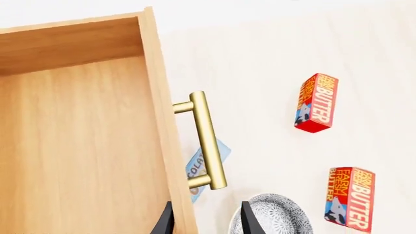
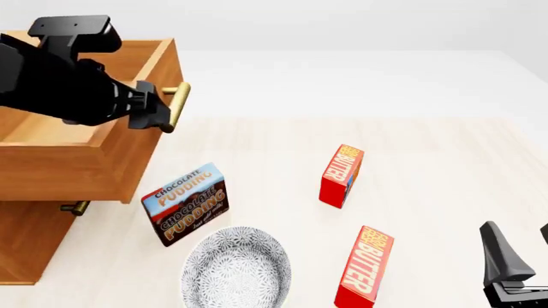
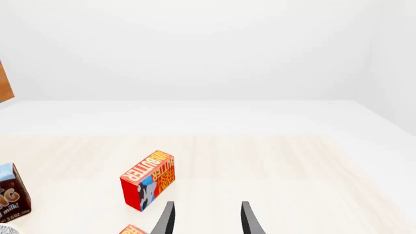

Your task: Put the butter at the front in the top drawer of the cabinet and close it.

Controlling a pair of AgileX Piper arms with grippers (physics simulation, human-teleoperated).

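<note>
Standing pulled out from the cabinet (image 2: 30,240) at the surface's left edge, the top drawer (image 2: 81,160) shows a bare wooden floor in the left wrist view. The left gripper (image 1: 204,219) hovers over the drawer's front wall by the brass handle (image 1: 208,141), its jaws spread, one finger on each side of that wall, holding nothing. The butter (image 2: 361,269) stands upright near the surface's front edge, right of a patterned bowl (image 2: 235,269). The other butter carton (image 2: 341,176) stands farther back, toward the middle of the surface. A chocolate pudding box (image 2: 186,203) stands between the bowl and the drawer, just beside the drawer's front. The right gripper (image 3: 204,219) sits low at the front right corner of the surface, jaws spread and holding nothing, apart from both cartons.
</note>
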